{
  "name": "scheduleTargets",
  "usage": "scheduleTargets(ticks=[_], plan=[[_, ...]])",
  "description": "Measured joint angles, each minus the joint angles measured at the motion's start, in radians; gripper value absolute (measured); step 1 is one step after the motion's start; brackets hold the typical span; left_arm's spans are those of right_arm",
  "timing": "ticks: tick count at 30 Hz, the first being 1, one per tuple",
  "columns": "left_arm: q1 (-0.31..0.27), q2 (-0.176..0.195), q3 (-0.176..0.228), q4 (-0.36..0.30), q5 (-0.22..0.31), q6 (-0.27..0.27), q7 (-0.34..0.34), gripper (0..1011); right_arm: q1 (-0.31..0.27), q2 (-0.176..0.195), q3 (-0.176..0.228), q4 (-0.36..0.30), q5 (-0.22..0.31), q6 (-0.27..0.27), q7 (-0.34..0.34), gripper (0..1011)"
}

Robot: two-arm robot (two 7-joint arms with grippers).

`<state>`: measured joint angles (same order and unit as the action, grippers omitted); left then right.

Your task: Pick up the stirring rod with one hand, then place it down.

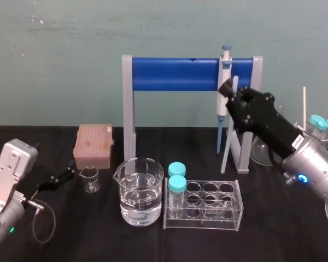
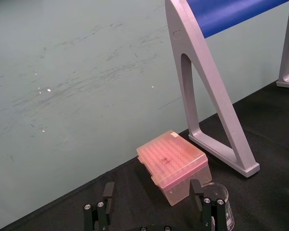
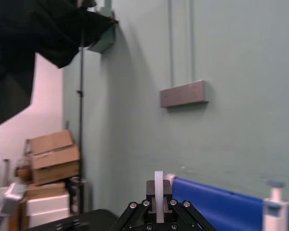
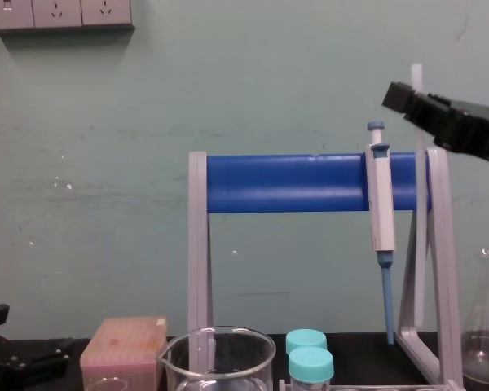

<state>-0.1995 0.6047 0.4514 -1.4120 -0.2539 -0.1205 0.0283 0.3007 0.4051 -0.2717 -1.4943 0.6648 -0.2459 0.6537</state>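
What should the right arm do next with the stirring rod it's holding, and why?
Probably tilt the stirring rod toward flat and lower it onto the black table on the robot's right. The right end effector is shut on its upper end, holding it nearly upright beside the pipette, so pick-up looks done. The left end effector rests parked.

No legible text, labels or numbers
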Motion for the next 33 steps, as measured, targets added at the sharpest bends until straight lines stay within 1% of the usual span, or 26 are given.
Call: scheduleTargets(ticks=[6,8,13,17,21,24,28,29,33], plan=[[0.000,0.000,0.000,0.000,0.000,0.000,0.000,1000,-0.023,0.027,-0.032,0.003,0.036,0.016,0.046,67],[0.000,0.000,0.000,0.000,0.000,0.000,0.000,1000,-0.024,0.029,-0.035,0.006,0.038,0.016,0.048,67],[0.000,0.000,0.000,0.000,0.000,0.000,0.000,1000,-0.025,0.033,-0.059,0.045,0.031,0.006,0.054,67],[0.000,0.000,0.000,0.000,0.000,0.000,0.000,1000,-0.014,0.024,-0.071,0.077,0.019,-0.018,0.057,67],[0.000,0.000,0.000,0.000,0.000,0.000,0.000,1000,0.008,0.007,-0.086,0.124,-0.007,-0.050,0.062,67],[0.000,0.000,0.000,0.000,0.000,0.000,0.000,1000,0.018,-0.001,-0.092,0.142,-0.016,-0.060,0.067,67],[0.000,0.000,0.000,0.000,0.000,0.000,0.000,1000,0.041,-0.018,-0.104,0.183,-0.030,-0.073,0.076,67],[0.000,0.000,0.000,0.000,0.000,0.000,0.000,1000,0.041,-0.018,-0.104,0.183,-0.030,-0.073,0.076,67],[0.000,0.000,0.000,0.000,0.000,0.000,0.000,1000,0.064,-0.035,-0.113,0.223,-0.038,-0.078,0.085,67]])
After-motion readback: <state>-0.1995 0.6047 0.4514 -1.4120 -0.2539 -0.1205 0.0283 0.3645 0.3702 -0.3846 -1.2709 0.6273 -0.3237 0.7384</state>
